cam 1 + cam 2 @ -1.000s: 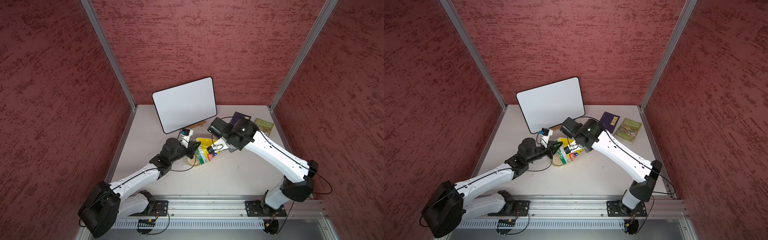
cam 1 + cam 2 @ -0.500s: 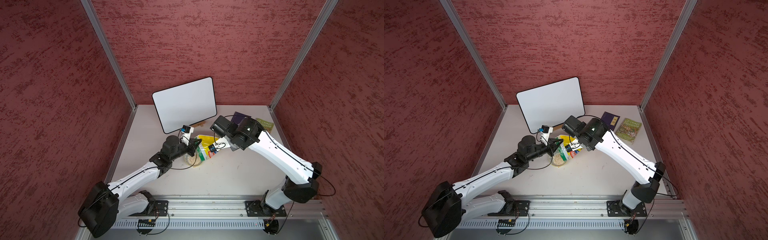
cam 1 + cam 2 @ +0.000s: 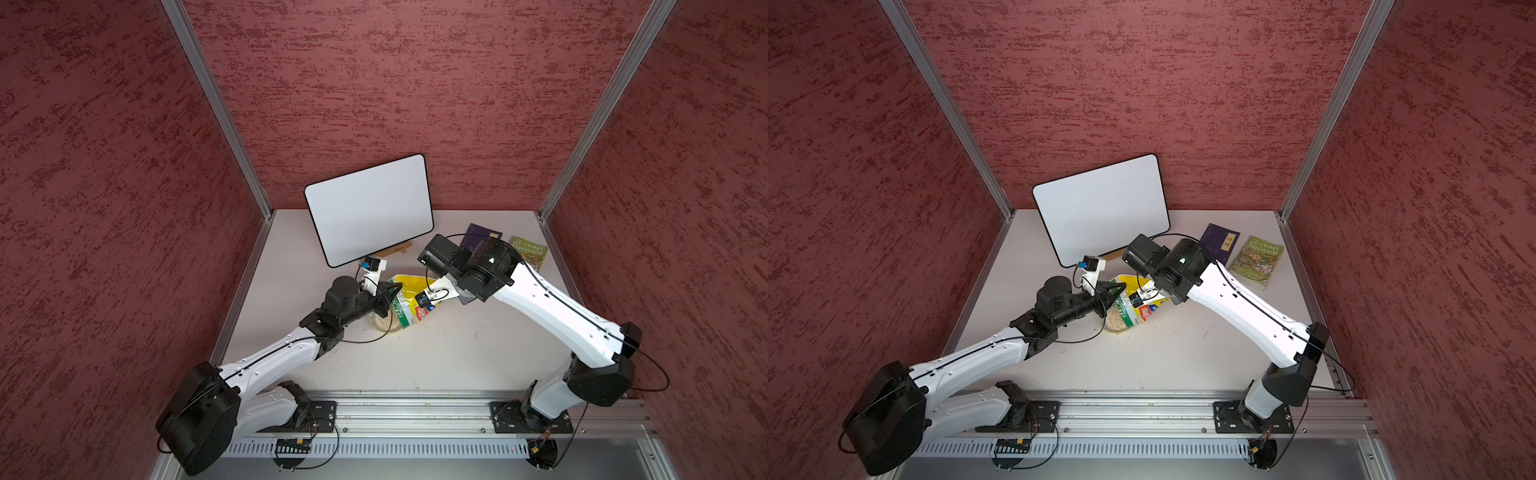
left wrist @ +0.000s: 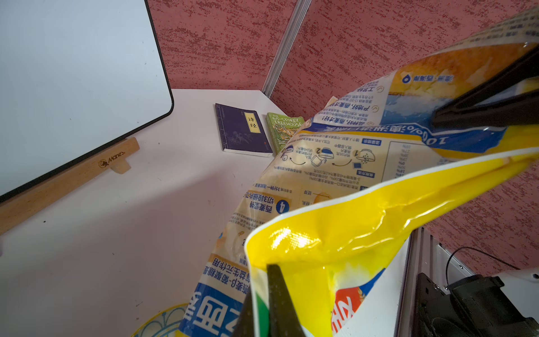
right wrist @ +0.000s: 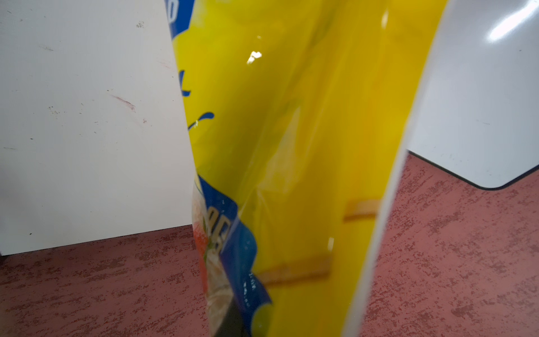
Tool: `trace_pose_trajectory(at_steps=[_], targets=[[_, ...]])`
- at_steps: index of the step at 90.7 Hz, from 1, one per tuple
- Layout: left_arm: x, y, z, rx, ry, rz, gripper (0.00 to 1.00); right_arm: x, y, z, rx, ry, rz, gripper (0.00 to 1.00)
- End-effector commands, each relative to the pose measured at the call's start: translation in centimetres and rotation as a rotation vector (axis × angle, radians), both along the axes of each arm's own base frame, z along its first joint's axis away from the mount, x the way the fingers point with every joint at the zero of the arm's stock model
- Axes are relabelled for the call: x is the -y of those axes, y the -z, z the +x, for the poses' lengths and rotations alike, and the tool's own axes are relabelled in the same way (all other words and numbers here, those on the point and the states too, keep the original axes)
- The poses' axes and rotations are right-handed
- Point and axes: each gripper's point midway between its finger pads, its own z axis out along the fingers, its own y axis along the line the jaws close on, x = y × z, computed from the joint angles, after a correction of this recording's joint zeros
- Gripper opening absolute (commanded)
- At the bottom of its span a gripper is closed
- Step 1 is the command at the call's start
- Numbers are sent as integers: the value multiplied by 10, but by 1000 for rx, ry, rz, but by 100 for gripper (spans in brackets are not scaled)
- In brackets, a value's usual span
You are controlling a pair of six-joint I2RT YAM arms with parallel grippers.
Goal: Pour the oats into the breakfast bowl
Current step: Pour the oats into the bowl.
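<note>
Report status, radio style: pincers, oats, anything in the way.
Left pincer and right pincer shut on bag. Bag tipped, mouth at bowl; oats in bowl. Books off aside, not blocking.

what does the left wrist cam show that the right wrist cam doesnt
Left wrist only: the purple book, the green book, the rim of the breakfast bowl, and the left gripper and right gripper, each clamped on the oats bag.
Right wrist only: a red scuff on the table.
Both: the oats bag, the whiteboard, the table and the red wall.
</note>
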Motion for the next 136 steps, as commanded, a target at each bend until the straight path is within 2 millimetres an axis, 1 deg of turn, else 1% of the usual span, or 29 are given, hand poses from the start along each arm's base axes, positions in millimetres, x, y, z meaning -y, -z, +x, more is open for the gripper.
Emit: trace_pose_trajectory(at_steps=[1,38,60,75,81,100,117,128,136], targets=[[-11,21,6,-56,-56,64,0,18,-63,18,238,62,54,0],[-16,29,7,-62,-83,77,0,5,-62,21,232,31,73,0],[-21,19,7,-40,-99,71,0,-3,-61,19,210,19,120,0],[-27,12,6,-23,-116,75,0,-5,-58,19,195,10,120,0],[-29,12,5,-24,-123,78,0,-6,-56,19,194,9,115,0],[-32,28,5,-54,-131,88,0,-9,-43,20,167,6,96,0],[-32,34,7,-63,-138,96,0,-11,-37,19,151,1,95,0],[-34,36,6,-66,-140,99,0,-12,-39,20,155,0,102,0],[-33,35,6,-67,-137,97,0,-11,-45,20,169,0,111,0]])
